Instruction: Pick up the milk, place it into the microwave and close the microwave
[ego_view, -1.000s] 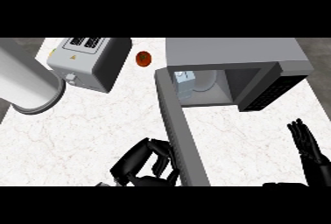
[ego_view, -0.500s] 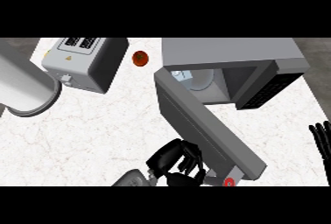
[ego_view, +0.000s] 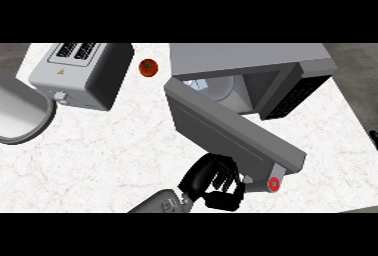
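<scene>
Looking down, you see your left hand (ego_view: 212, 179), black, with its fingers curled together and holding nothing, knuckles against the outer face of the grey microwave door (ego_view: 229, 132). It touches near the door's free end, just beside a small red round button (ego_view: 274, 184). The door stands partly swung, at a slant across the mouth of the grey box-shaped microwave (ego_view: 251, 57). The pale milk carton (ego_view: 193, 84) sits inside the cavity, only its top showing above the door's edge. On the white marbled worktop (ego_view: 96, 150) stand a silver toaster (ego_view: 81, 75), a small red-orange round fruit (ego_view: 148, 67) and a tall pale cylinder (ego_view: 22, 112). Your right hand (ego_view: 373, 136) is a dark sliver at the right edge; you cannot tell its state.
</scene>
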